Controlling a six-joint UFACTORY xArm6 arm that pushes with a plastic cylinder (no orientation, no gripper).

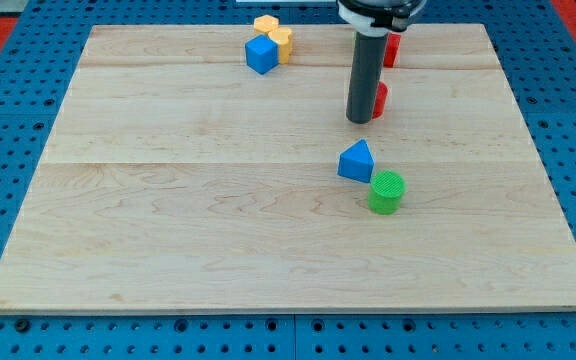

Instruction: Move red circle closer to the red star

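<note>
My tip [359, 120] rests on the board at the view's upper middle. A red block [380, 99] sits right behind it on its right side, touching or nearly touching the rod; its shape is mostly hidden. A second red block [392, 48] stands farther up, near the board's top edge, also partly hidden by the rod's mount. I cannot tell which is the circle and which is the star.
A blue cube [261, 54] touches a yellow block [281, 42] and an orange block [265, 23] at the upper left. A blue triangle [357, 161] and a green cylinder [386, 192] sit together below my tip. The wooden board [168, 220] lies on a blue pegboard.
</note>
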